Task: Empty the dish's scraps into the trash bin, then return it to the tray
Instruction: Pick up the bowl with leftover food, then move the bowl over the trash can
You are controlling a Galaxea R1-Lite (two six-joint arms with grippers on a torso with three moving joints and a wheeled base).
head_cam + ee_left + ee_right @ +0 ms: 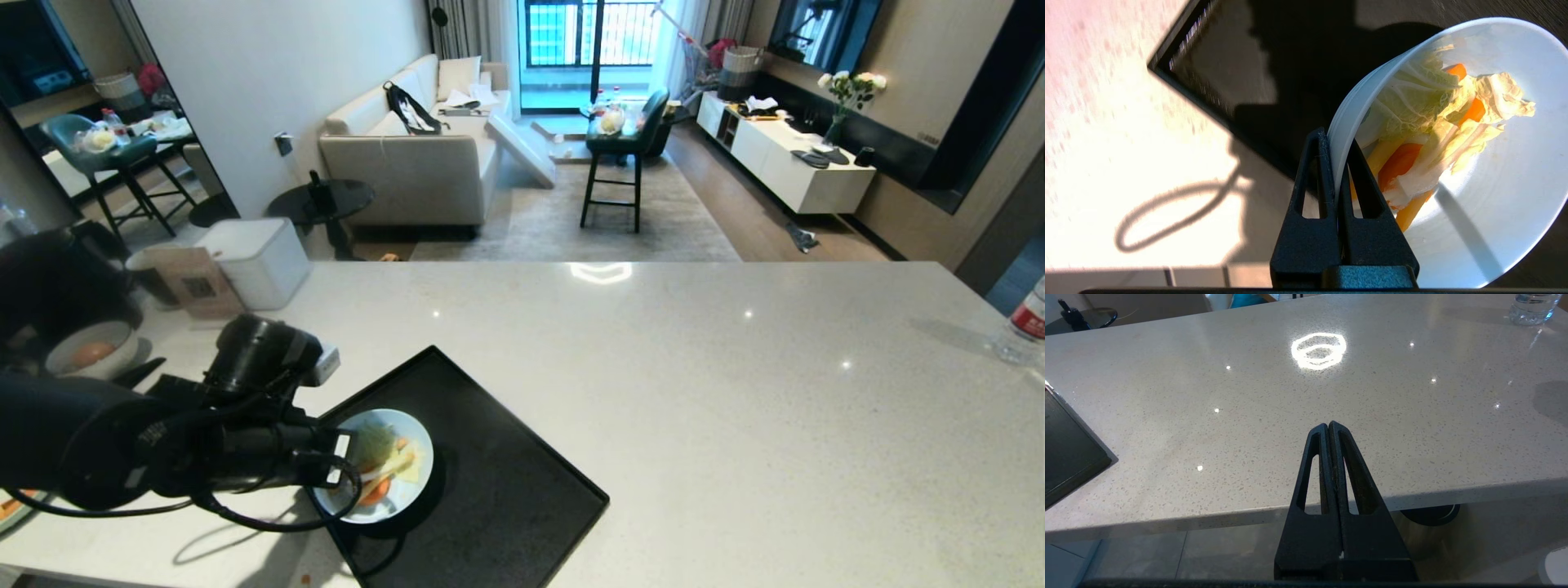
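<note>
1. Claw work first: the left claw (1337,163) is pinched tight on the near rim of the dish (384,465), one finger inside the wall and one outside, so a thin edge grip can carry it
2. Scraps (1437,122) (cabbage, carrot slices, pale sticks) lie heaped in the dish, which sits over the tray (490,490) near its left corner; whether it has lifted clear I cannot tell
3. Right claw (1333,457) hangs closed and empty at the counter (1331,396) edge, likely parked
4. Trash bin is not identifiable in these views
</note>
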